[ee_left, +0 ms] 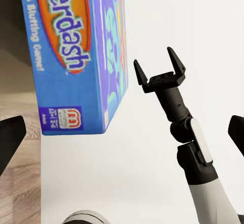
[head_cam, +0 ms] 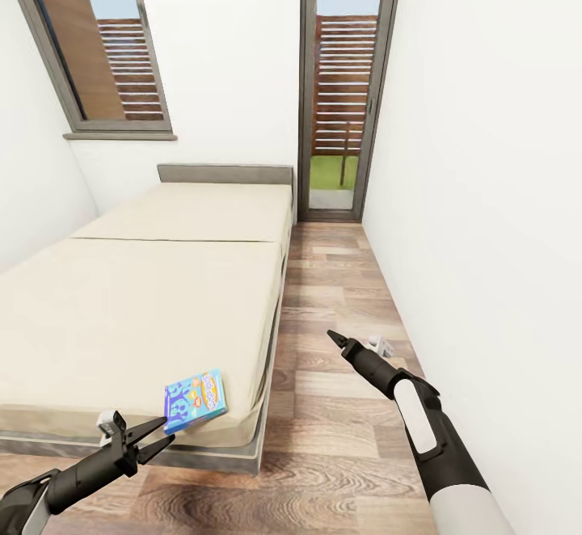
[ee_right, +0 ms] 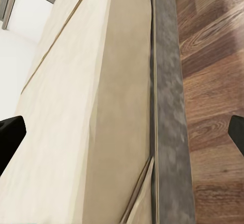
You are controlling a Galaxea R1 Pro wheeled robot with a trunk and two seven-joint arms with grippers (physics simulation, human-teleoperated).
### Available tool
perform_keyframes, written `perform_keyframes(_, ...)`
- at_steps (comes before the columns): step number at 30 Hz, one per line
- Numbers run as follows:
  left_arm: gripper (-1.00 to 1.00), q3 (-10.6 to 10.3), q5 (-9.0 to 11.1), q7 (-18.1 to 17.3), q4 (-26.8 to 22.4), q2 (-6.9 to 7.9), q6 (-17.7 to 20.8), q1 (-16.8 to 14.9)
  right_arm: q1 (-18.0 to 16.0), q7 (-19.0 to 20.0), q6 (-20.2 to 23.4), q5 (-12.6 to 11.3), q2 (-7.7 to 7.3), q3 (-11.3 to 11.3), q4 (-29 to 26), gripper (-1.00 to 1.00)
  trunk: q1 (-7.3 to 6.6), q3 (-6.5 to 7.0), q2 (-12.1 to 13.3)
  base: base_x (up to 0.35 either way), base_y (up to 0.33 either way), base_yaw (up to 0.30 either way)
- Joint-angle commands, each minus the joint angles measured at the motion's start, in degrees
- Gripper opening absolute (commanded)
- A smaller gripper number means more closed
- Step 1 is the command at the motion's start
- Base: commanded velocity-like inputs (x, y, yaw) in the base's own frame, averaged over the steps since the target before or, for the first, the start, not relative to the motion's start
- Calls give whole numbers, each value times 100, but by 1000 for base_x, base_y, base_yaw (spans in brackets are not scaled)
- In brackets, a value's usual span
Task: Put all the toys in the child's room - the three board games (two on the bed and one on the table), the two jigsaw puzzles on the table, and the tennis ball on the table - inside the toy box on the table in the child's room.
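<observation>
The bed (head_cam: 145,301) takes up the left side of the room, its beige mattress running back toward the window wall, with wood floor (head_cam: 339,406) along its right side. Only 1 toy is in sight: a blue board game (head_cam: 195,400) lying flat on the mattress at the near right corner, just inside the edge. The toy box and the table are not in these pictures.

The board game looks like a thin, rigid cardboard box, probably light, with a glossy printed lid that may slip under smooth pads. Judging from its shape, the safest hold is across the thin dimension at the edge nearest the robot, 1 finger above and 1 below, since the soft mattress should give enough for the lower finger to slide under. Pinching too hard could dent the card; a loose lid might also shift.

The left gripper (head_cam: 153,436) hovers just short of the box's near edge, its 2 fingers spread apart in a V and holding nothing; in the left wrist view the box (ee_left: 76,56) looms close at the upper left. The right gripper (head_cam: 334,337) hangs over the floor beside the bed, well apart from the box, fingers apart and empty, as the left wrist view shows (ee_left: 158,66).
</observation>
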Motion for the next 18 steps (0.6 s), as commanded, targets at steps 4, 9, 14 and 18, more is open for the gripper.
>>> perform_keyframes(4, 100, 3, -7, -24, 0, -3, 61, -2, -4, 17, 45, -19, 7, -24, -3, 100, -1, -5, -2, 0, 0, 0)
perform_keyframes(9, 100, 3, -7, -24, 0, -4, 61, -2, -4, 17, 45, -19, 7, -24, -3, 100, -1, -5, -2, 0, 0, 0)
perform_keyframes(14, 100, 3, -7, -24, 0, -5, 61, -2, -4, 17, 45, -19, 7, -24, -3, 100, -1, -5, -2, 0, 0, 0)
perform_keyframes(18, 100, 3, -7, -24, 0, -5, 61, -2, -4, 17, 45, -19, 7, -24, -3, 100, -1, -5, -2, 0, 0, 0)
